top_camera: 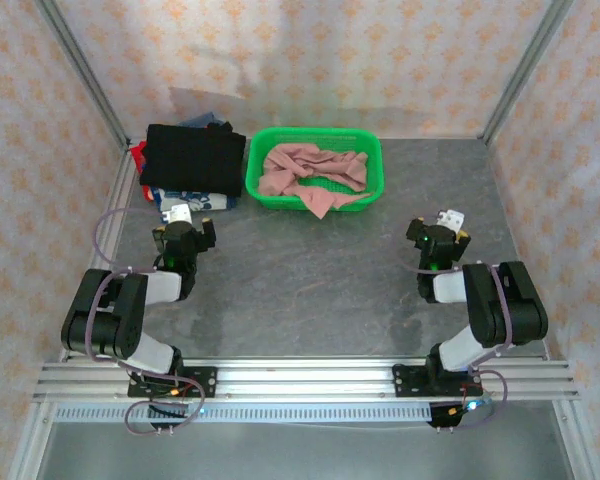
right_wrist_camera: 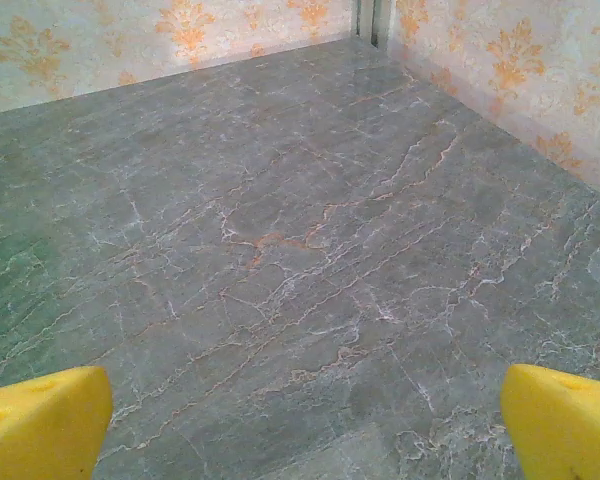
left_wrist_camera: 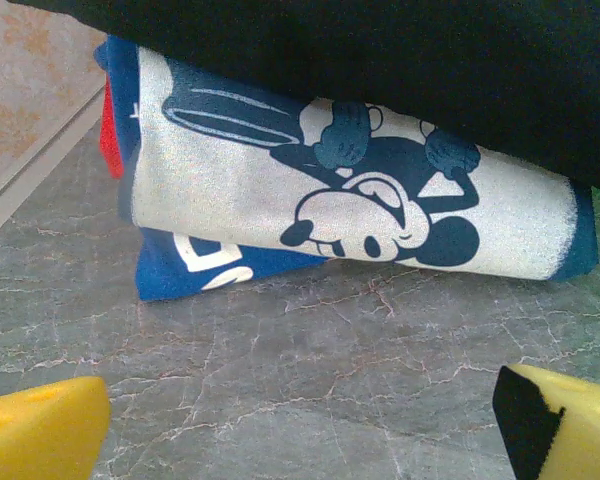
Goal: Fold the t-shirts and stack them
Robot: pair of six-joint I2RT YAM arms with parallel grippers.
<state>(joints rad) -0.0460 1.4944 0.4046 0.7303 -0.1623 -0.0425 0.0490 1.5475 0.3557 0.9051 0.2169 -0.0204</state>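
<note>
- Where the grey marbled table [top_camera: 310,285] meets the back wall at 12 o'clock, a green mesh basket [top_camera: 252,172] sits with a crumpled dusty-pink t-shirt [top_camera: 310,170] inside it, one corner draped over the near rim.
- At the basket's 9 o'clock, just beside it, stands a folded stack. A black shirt [top_camera: 193,158] lies on top, a blue-and-white Mickey Mouse shirt [left_wrist_camera: 280,190] is under it, and a red shirt [left_wrist_camera: 110,145] shows as a sliver at the stack's left edge.
- Wallpapered walls [top_camera: 330,50] close the table in at 9, 12 and 3 o'clock, and an aluminium rail [top_camera: 300,378] runs along the 6 o'clock edge.
- Between both arms and the basket lies bare tabletop.
- Left gripper [left_wrist_camera: 300,435]: it sits low at the stack's 6 o'clock and faces the folded edge of the Mickey Mouse shirt. Its jaws are spread wide, with a yellow fingertip [left_wrist_camera: 40,430] at each lower corner of the wrist view. It grips nothing, and a strip of table separates it from the stack.
- Right gripper [right_wrist_camera: 305,430]: it is at the basket's 4 o'clock, well apart from the clothes. Its jaws are equally wide and hold nothing, over bare marble, pointed toward the far right corner.
</note>
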